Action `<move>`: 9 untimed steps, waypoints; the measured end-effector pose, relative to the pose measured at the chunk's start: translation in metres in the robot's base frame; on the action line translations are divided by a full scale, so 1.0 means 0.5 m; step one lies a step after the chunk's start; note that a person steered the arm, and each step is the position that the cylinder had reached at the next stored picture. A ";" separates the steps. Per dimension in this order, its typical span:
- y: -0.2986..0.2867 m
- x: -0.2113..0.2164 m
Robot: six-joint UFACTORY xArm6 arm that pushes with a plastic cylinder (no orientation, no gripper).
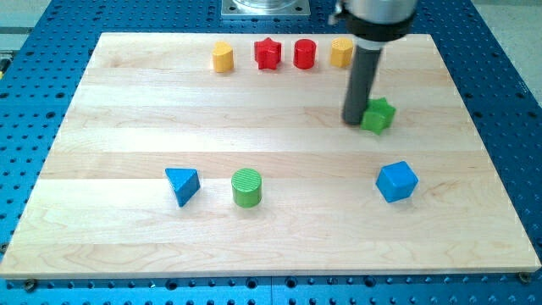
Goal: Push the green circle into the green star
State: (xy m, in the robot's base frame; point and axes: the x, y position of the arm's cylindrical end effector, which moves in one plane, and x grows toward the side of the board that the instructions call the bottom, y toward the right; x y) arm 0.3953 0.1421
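Note:
The green circle (247, 187) stands on the wooden board (127, 127) at the lower middle. The green star (379, 115) lies at the view's right, well above and to the right of the circle. My tip (354, 121) is the lower end of the dark rod and sits right at the star's left side, touching or nearly touching it. The tip is far from the green circle.
A blue triangle (182, 184) lies just left of the green circle. A blue cube (396, 181) lies below the star. Along the top stand a yellow block (223, 58), a red star (268, 53), a red cylinder (305, 53) and a yellow block (340, 52) partly behind the rod.

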 end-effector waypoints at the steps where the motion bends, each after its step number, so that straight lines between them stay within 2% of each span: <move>1: -0.068 0.000; 2: -0.285 0.003; 3: -0.392 0.099; 4: -0.402 0.194; 6: -0.431 0.322; 7: -0.327 0.304; 8: -0.222 0.195; 9: -0.181 0.156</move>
State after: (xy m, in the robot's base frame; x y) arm 0.4732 0.0515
